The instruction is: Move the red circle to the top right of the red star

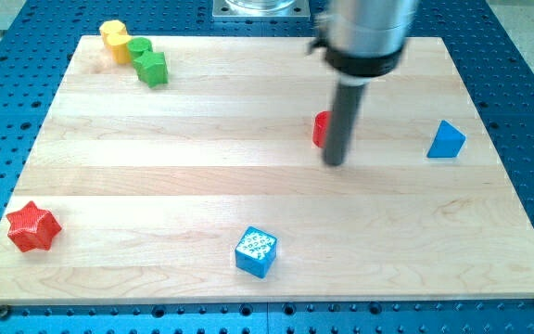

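The red circle (320, 129) sits right of the board's middle, mostly hidden behind my rod; only its left edge shows. My tip (335, 162) rests on the board just below and to the right of it, touching or nearly touching. The red star (32, 226) lies far away at the view's lower left, near the board's left edge.
A blue cube (255, 251) lies at the bottom centre. A blue triangle (446, 140) sits at the right. At the top left, a yellow block (115, 38), a green circle (139, 48) and a green block (152, 68) cluster together. The wooden board (156, 186) lies on a blue perforated table.
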